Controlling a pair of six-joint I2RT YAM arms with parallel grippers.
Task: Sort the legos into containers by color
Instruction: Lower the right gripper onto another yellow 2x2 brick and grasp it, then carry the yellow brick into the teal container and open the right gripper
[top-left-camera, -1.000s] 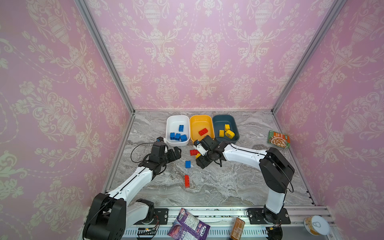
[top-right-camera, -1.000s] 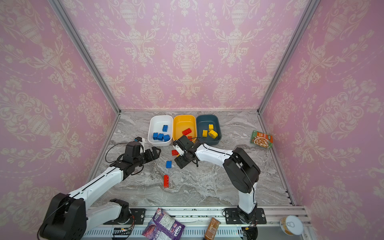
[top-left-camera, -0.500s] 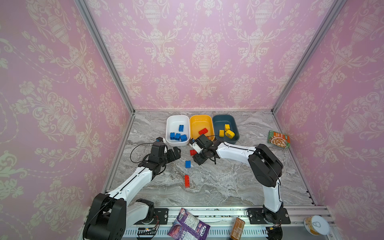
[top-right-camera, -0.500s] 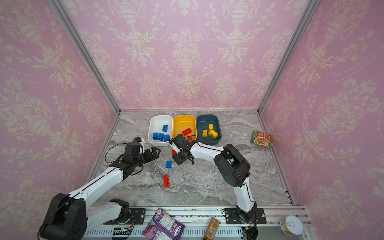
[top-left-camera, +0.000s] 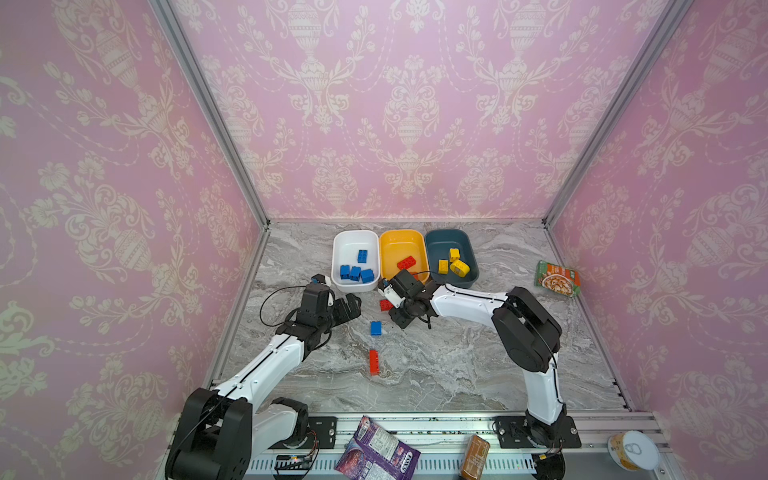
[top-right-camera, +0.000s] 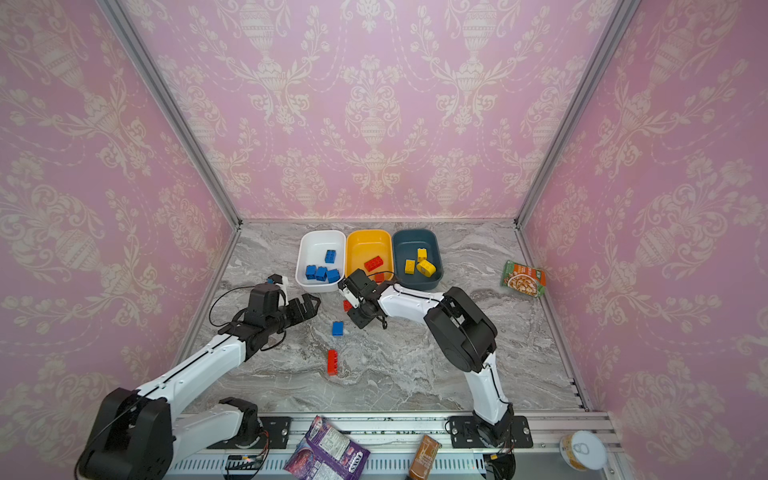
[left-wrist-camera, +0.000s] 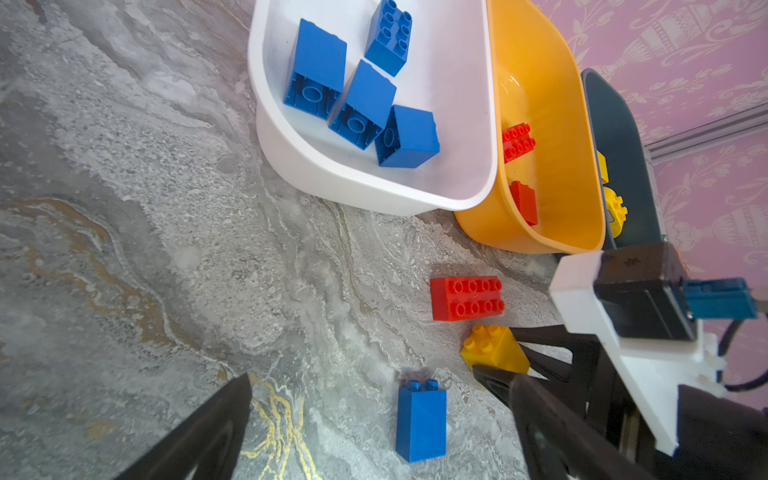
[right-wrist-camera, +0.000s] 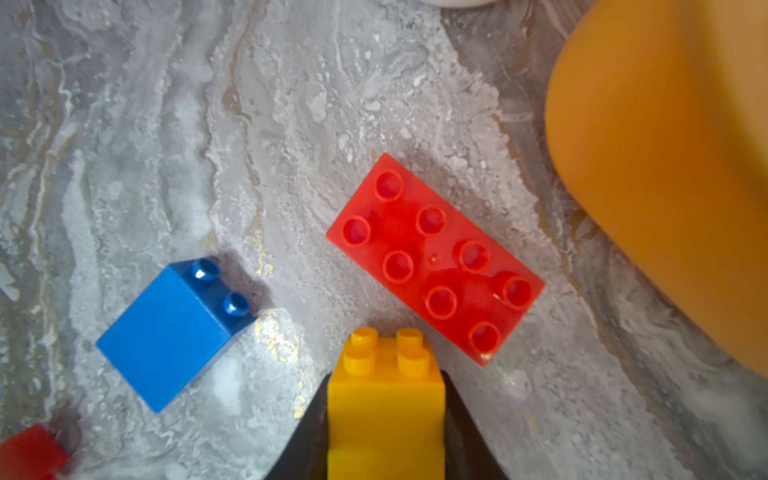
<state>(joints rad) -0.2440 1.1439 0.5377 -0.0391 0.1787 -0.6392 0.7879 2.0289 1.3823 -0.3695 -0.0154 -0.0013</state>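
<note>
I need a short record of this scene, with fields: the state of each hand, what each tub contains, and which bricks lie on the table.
left hand: open, empty
right hand: shut on a yellow brick
white tub: four blue bricks
yellow tub: two red bricks
dark blue tub: three yellow bricks
loose on table: blue brick, red brick, long red brick
</note>
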